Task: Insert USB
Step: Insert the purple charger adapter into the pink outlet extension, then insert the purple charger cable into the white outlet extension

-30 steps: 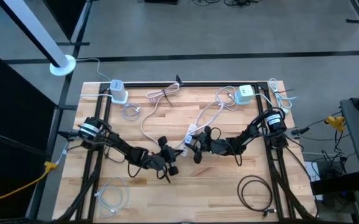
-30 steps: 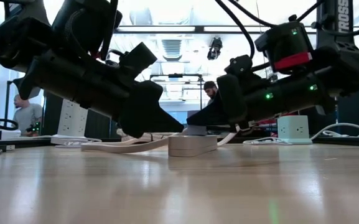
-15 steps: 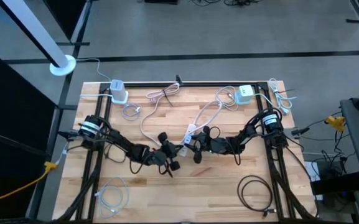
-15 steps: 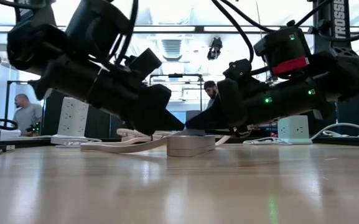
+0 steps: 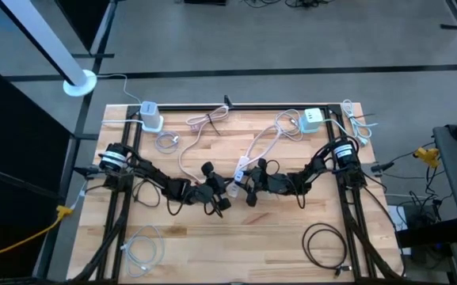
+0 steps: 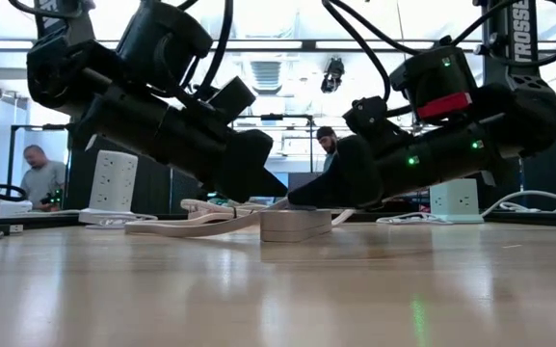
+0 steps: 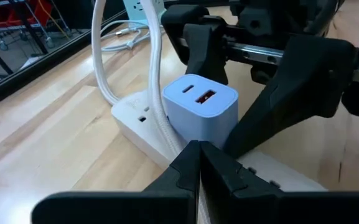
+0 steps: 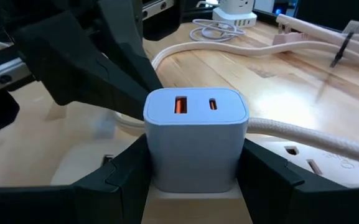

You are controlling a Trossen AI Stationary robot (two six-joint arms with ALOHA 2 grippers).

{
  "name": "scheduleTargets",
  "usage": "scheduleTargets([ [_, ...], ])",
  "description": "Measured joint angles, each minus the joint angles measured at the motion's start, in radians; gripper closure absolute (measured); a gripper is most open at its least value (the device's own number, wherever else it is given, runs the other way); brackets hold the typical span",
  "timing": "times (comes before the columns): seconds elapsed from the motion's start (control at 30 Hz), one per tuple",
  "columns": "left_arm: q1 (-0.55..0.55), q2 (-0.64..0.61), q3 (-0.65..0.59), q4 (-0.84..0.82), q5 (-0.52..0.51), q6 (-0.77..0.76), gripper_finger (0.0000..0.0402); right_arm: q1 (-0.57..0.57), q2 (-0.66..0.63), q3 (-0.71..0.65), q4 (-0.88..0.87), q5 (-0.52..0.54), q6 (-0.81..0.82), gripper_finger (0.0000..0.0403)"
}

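Observation:
A pale blue USB charger (image 8: pixel 195 134) with an orange port and a small oval port stands plugged into a white power strip (image 7: pixel 135 121) mid-table (image 5: pixel 241 169). My right gripper (image 8: pixel 195 163) sits around the charger's base, coming from the table's right (image 5: pixel 244 187). My left gripper (image 7: pixel 198 149) is shut just short of the charger (image 7: pixel 201 106), above a white braided cable (image 7: pixel 157 81); nothing is between the fingers. In the low view both grippers meet above the strip (image 6: pixel 297 225). My left gripper holds nothing, its shut fingertips above the white braided cable, coming low from the table's left. The fingers hold no plug end. The cable behind them loops slack over the strip. My right gripper pinches the charger by its two lower side walls (image 8: pixel 157 168), one finger on each side, level from the table's right. The charger stands upright on the power strip.
A white power cube (image 5: pixel 150 116) and a green-topped one (image 5: pixel 312 119) sit at the far edge. Coiled cables lie far left (image 5: pixel 165 142), near left (image 5: pixel 142 249) and near right (image 5: pixel 325 241). People stand in the room beyond the table (image 6: pixel 39 178).
My left gripper has moved toward the table's far edge, rising a little, closing in on the charger. The right gripper and charger have stayed nearly still.

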Motion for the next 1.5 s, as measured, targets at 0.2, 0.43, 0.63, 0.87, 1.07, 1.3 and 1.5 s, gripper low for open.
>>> scheduleTargets([
  [0.2, 0.000, 0.000, 0.000, -0.020, 0.001, 0.000, 0.0402, 0.003, -0.001, 0.000, -0.002, -0.001, -0.029, 0.0212],
  [0.43, -0.007, -0.094, -0.001, -0.108, 0.002, 0.054, 0.0402, 0.004, -0.076, 0.000, -0.150, -0.024, -0.045, 0.0212],
  [0.63, -0.007, -0.190, -0.012, -0.274, -0.001, 0.068, 0.0402, 0.004, -0.196, -0.004, -0.328, -0.030, -0.085, 0.0143],
  [0.87, -0.007, -0.239, -0.024, -0.338, -0.008, 0.067, 0.0402, 0.005, -0.391, -0.007, -0.634, -0.027, -0.093, 0.0083],
  [1.07, -0.007, -0.244, -0.025, -0.341, -0.008, 0.071, 0.0402, 0.002, -0.503, -0.009, -0.692, -0.099, -0.064, 0.0092],
  [1.3, -0.008, -0.276, -0.025, -0.398, -0.008, 0.076, 0.0402, 0.002, -0.585, -0.006, -0.747, -0.202, -0.020, 0.0114],
  [1.5, -0.008, -0.382, -0.025, -0.562, -0.039, 0.079, 0.0402, 0.002, -0.720, -0.005, -1.076, -0.198, -0.009, 0.0132],
])
